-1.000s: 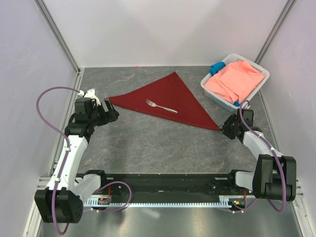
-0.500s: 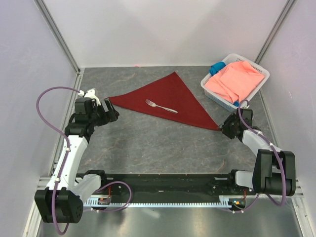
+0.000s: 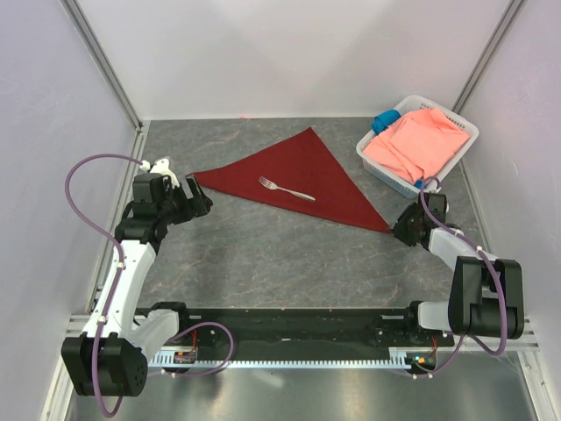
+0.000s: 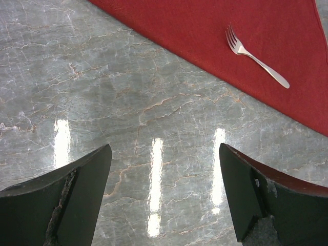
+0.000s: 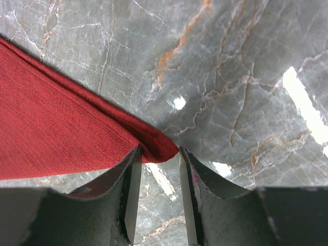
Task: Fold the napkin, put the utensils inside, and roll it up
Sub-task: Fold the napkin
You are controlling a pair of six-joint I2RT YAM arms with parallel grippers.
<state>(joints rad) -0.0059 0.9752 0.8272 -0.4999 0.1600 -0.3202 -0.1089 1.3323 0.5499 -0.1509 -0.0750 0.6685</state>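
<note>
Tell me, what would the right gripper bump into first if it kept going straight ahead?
The right gripper would meet the napkin first: its corner sits right between the jaws.

I am looking down on a grey marbled table (image 3: 263, 263) that is catching streaks of glare from the lights. The napkin (image 3: 329, 180) is lying spread on it as a triangle, sitting just toward 12 o'clock of the middle, with its corners pointing to 9, 12 and 4 o'clock. A white basket (image 3: 386, 175) is sitting on the table at 2 o'clock, near the napkin but apart from it.
</note>
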